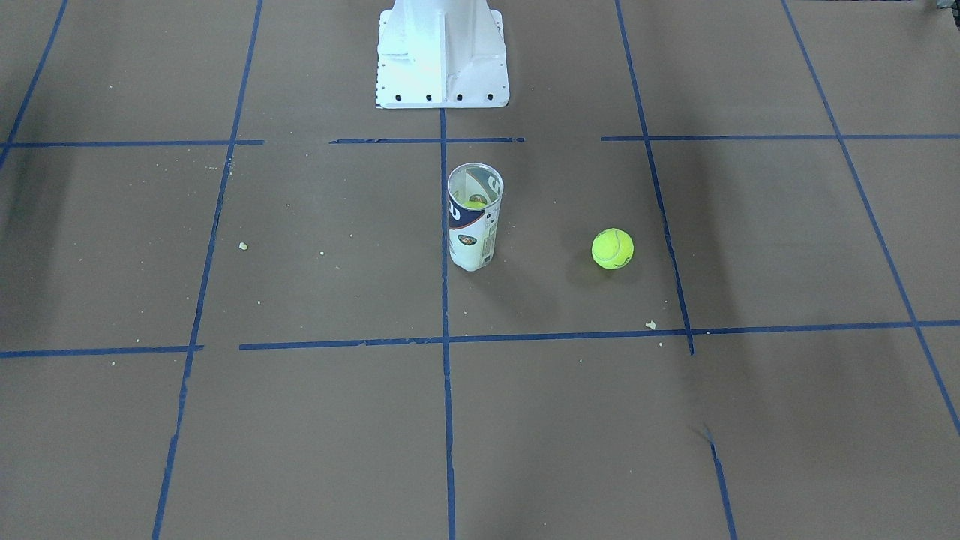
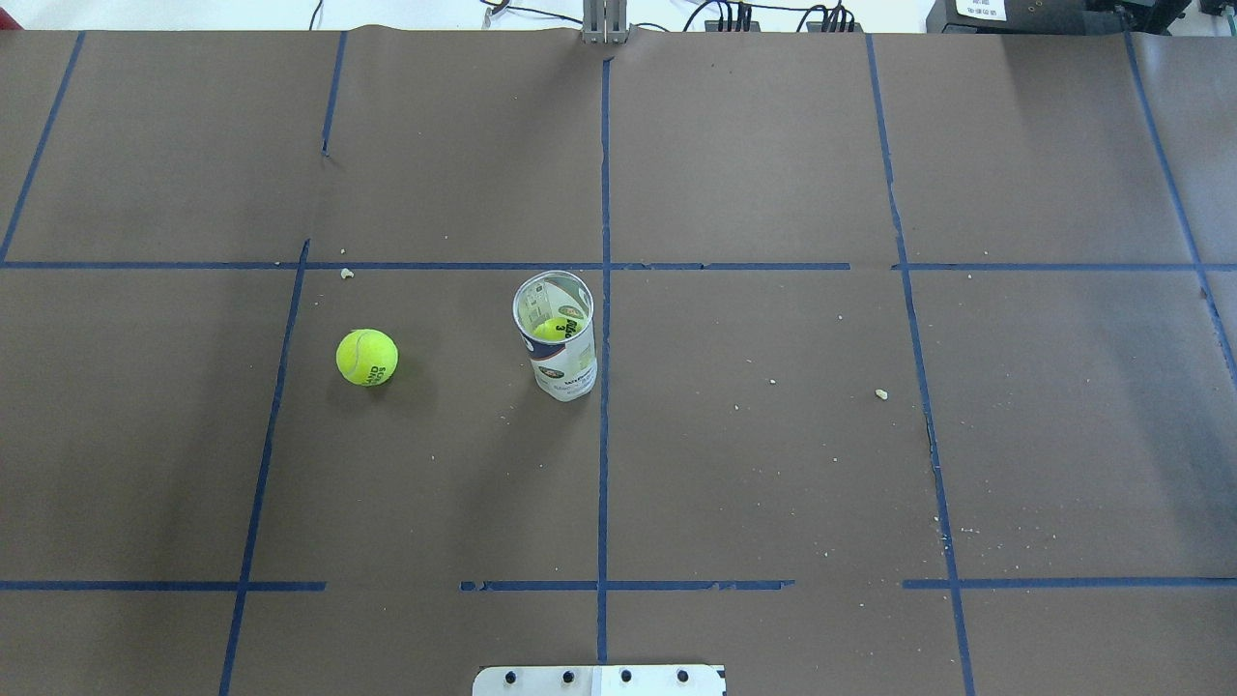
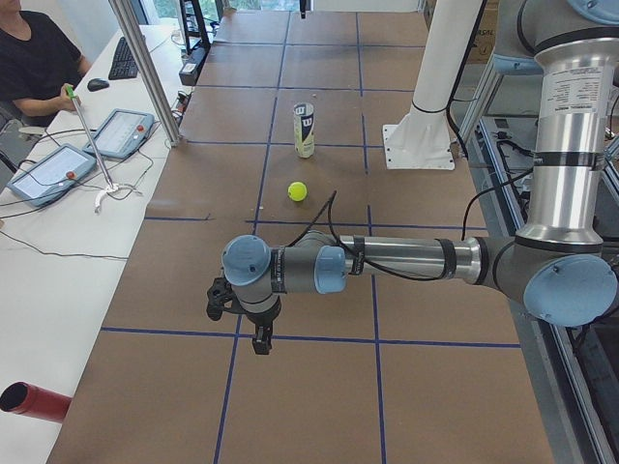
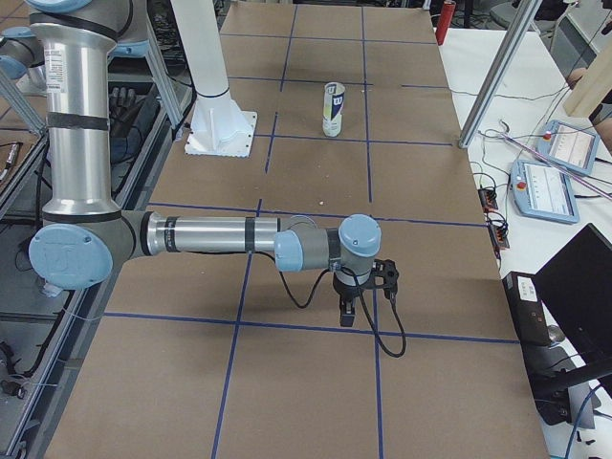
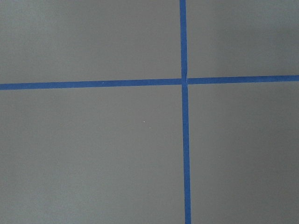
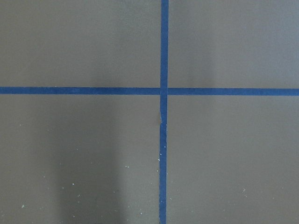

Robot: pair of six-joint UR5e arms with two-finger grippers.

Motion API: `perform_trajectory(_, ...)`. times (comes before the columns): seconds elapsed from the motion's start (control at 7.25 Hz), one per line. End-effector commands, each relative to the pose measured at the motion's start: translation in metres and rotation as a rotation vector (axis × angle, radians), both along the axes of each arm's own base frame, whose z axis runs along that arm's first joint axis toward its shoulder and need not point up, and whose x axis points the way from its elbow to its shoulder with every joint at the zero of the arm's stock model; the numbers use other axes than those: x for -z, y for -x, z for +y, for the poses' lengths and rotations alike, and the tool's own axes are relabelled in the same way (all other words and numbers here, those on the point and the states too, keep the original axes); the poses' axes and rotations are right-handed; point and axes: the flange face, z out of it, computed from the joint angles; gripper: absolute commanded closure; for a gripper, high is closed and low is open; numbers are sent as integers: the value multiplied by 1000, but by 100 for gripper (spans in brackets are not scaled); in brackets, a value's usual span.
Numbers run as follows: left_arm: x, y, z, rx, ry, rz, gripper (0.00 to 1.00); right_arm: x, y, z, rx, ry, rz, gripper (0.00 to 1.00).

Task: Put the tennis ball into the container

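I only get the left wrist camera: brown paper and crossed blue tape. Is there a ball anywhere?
Observer: Yes, a tennis ball lies on the table, on the robot's left of the container, not touching it.
Operator: Is the container empty?
Observer: No, it stands upright and open with another yellow ball inside.
Operator: Where's the left gripper?
Observer: The left gripper hangs over the table's left end, away from both.

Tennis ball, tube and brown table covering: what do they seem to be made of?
The bright yellow-green tennis ball looks like matte fuzzy felt, with a curved seam. The tall cylindrical container seems to be thin glossy clear plastic: its upper wall looks see-through, with a dimmer ball visible inside. The brown table covering looks like matte paper, faintly creased.
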Motion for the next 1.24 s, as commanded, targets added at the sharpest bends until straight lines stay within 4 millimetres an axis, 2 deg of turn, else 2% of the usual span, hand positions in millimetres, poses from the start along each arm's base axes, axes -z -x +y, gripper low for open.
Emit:
perform_trajectory(0.0, 4, 0, -2, 2, -20, -1, 0, 0, 0, 0, 0, 0, 0, 0)
perform_trajectory(0.14, 17, -1, -10, 4, -46, -1, 0, 0, 0, 0, 0, 0, 0, 0)
perform_trajectory(0.28, 50, -1, -31, 42, -68, -4, 0, 0, 0, 0, 0, 0, 0, 0)
perform_trajectory(0.41, 90, -2, -56, 128, -54, -17, 0, 0, 0, 0, 0, 0, 0, 0)
perform_trajectory(0.55, 143, -6, -55, 179, -91, -26, 0, 0, 0, 0, 0, 0, 0, 0)
perform_trajectory(0.83, 245, -87, -33, 190, -61, 31, 0, 0, 0, 0, 0, 0, 0, 0)
perform_trajectory(0.97, 284, -118, -22, 215, -46, 71, 0, 0, 0, 0, 0, 0, 0, 0)
perform_trajectory(1.1, 307, -154, -8, 203, -20, 98, 0, 0, 0, 0, 0, 0, 0, 0)
